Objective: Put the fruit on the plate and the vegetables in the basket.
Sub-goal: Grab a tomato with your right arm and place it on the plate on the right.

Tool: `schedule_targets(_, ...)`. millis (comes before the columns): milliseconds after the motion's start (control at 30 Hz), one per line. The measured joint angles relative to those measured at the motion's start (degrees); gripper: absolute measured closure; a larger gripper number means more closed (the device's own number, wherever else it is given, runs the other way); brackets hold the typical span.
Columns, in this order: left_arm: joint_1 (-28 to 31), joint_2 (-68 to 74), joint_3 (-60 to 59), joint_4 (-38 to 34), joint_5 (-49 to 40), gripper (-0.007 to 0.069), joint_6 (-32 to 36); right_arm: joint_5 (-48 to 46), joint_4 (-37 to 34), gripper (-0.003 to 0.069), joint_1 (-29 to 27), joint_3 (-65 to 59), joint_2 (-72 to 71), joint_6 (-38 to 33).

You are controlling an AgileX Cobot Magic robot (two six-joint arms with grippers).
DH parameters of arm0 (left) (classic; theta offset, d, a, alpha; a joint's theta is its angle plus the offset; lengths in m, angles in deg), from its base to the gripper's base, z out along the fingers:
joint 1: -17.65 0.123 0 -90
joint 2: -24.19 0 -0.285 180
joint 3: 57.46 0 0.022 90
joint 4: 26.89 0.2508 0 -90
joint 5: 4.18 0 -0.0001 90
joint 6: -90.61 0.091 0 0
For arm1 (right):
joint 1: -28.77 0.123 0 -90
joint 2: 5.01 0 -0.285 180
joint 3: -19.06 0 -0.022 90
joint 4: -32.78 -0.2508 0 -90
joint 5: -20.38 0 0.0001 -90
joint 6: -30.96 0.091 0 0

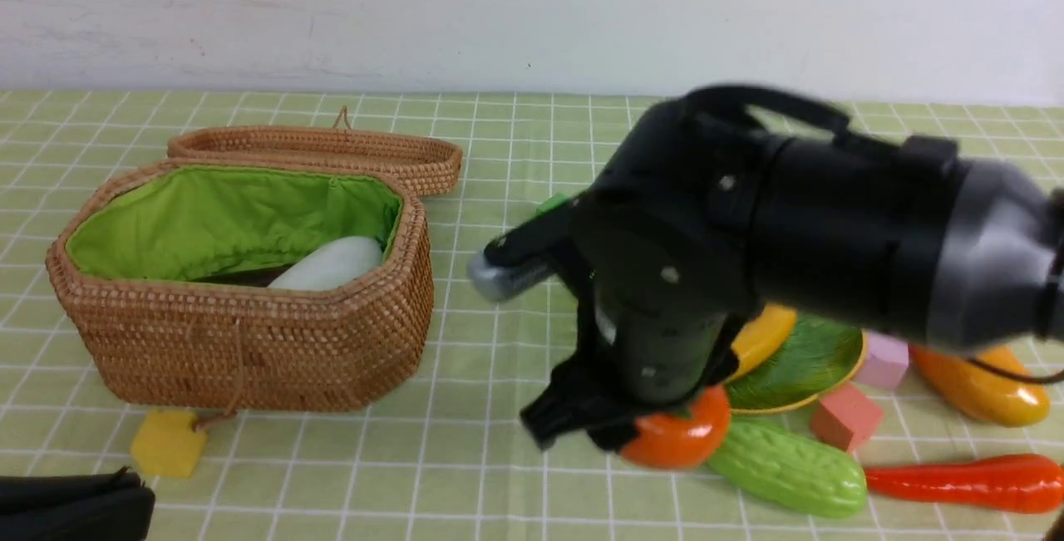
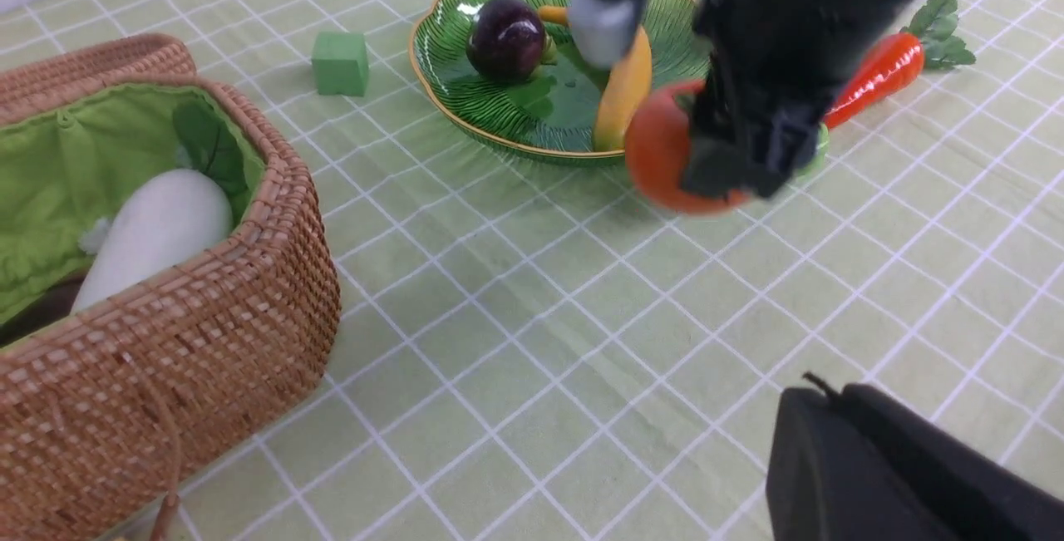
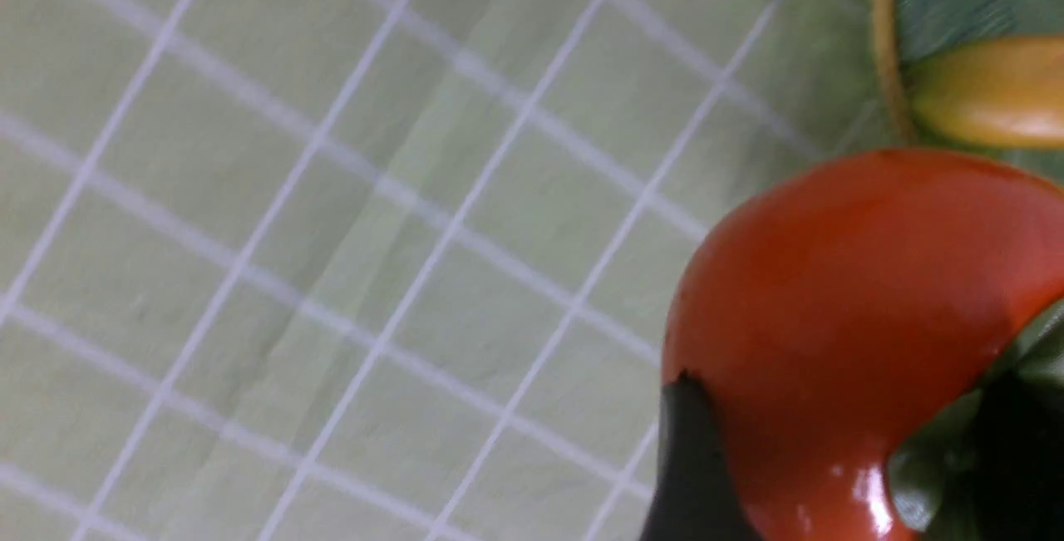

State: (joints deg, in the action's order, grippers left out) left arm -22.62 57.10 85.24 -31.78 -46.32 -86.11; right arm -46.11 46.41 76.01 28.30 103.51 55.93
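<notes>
My right pincer [image 1: 640, 429] seems clenched on the glossy persimmon [image 1: 686, 440], just beside the plate [image 1: 819, 358] rim, and so slick and round a fruit could squirt free or knock the banana [image 1: 761, 340] lying on the plate.

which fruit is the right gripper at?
The orange persimmon, just off the near rim of the plate. The banana and mangosteen lie on the plate; the mango sits apart to its right.
</notes>
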Motion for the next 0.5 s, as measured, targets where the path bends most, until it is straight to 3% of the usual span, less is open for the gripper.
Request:
schedule_targets(233, 0.0, 0.3, 0.0, -7.3, 4.4, 0.0627, 6.4, 9.3, -1.8, 0.0249, -15.2, 1.6, 0.3, -4.5)
schedule_targets(500, 0.0, 0.9, 0.0, -11.4, 10.8, 0.0627, 8.6, 20.4, -6.6, 0.0249, -22.2, 1.7, 3.6, -6.6)
